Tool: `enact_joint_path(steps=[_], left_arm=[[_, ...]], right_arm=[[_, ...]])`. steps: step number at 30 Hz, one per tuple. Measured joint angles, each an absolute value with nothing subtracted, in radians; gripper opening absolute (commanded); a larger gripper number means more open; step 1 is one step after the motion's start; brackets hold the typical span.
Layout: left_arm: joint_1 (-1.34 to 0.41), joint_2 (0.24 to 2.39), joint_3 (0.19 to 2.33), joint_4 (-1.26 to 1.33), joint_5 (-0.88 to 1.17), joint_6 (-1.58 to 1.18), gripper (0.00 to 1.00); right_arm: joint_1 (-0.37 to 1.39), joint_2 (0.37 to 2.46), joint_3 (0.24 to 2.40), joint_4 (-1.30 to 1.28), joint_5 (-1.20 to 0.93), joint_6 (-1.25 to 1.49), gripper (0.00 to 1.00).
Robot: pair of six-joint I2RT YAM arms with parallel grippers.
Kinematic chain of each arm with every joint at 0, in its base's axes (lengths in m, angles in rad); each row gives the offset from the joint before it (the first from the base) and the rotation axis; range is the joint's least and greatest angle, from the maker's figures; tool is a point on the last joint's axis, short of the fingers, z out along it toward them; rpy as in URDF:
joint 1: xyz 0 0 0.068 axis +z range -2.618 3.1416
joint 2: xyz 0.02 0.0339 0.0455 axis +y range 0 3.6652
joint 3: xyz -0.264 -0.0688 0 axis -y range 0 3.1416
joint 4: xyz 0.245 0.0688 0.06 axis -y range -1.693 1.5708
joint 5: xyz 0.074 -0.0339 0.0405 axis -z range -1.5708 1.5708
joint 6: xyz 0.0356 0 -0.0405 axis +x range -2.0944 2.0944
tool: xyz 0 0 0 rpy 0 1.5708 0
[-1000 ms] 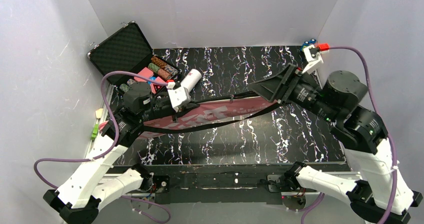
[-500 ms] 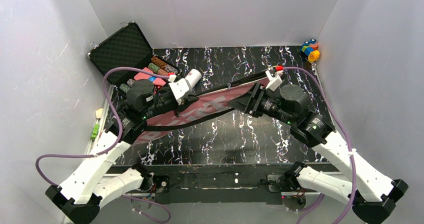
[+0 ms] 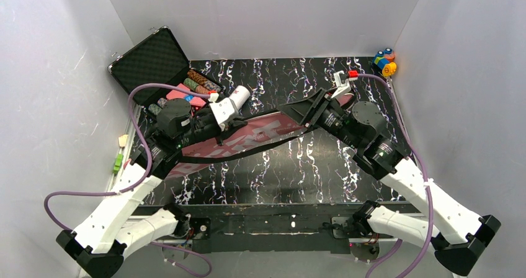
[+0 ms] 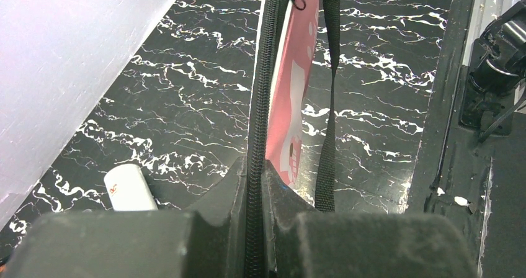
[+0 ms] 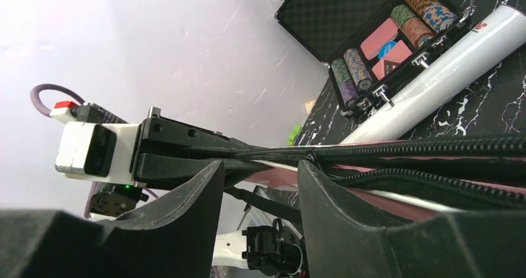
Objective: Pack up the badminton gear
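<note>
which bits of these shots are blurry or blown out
Left wrist: the left gripper is a soft blur up close, the pink cover beyond is sharp. Right wrist: the right gripper is dark and blurred, the white tube glares. Top external: evenly lit, sharp.

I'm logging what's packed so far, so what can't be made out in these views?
- Rackets: none visible; the fabric of the pink cover hides its inside in all views.
- Shuttlecocks: none visible; the white tube is opaque, and in the top view the left arm covers most of it.
- Right gripper: right wrist view, jaws open around the zip edge; contact unclear.
</note>
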State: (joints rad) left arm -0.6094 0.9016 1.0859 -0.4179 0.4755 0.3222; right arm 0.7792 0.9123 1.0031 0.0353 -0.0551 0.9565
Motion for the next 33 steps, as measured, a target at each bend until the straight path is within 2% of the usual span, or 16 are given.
enact_joint_path(steps=[25, 33], left_arm=[[-0.608, 0.888, 1.088, -0.419, 0.485, 0.334, 0.00], [-0.605, 0.889, 1.105, -0.422, 0.491, 0.333, 0.00]], right_arm=[[0.780, 0.830, 0.987, -0.047, -0.089, 0.992, 0.55], [0.780, 0.878, 0.985, -0.050, -0.088, 0.991, 0.54]])
